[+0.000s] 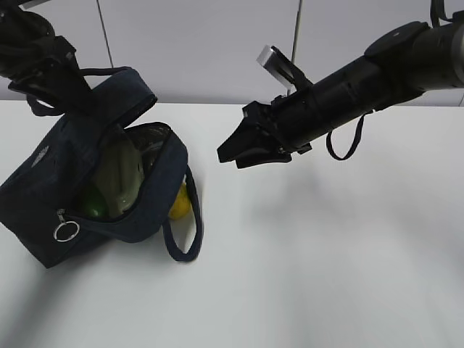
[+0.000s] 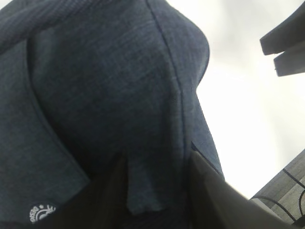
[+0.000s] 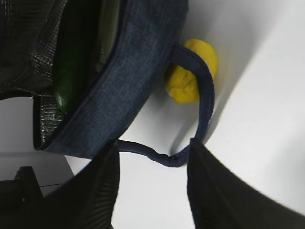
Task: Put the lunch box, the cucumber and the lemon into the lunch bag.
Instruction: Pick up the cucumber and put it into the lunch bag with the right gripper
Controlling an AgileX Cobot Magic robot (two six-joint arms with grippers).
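Note:
The navy lunch bag [image 1: 43, 203] stands tilted on the white table at the left, its top unzipped. Inside show the lunch box's sage-green lid [image 1: 119, 177] and the dark green cucumber [image 3: 66, 71]. The yellow lemon [image 1: 180, 204] lies on the table outside the bag, against its side and behind a loop handle [image 3: 205, 105]. My left gripper [image 2: 156, 157] is at the bag's raised top; its fingers stand apart with a loose strip of navy fabric [image 2: 143, 191] between them. My right gripper [image 1: 230, 156] hangs open and empty in the air right of the bag.
A metal zipper ring [image 1: 67, 230] hangs at the bag's front corner. The lower loop handle [image 1: 185, 232] lies out on the table toward the right. Bare white table [image 1: 326, 254] stretches right and front of the bag. A pale wall [image 1: 203, 43] closes the back.

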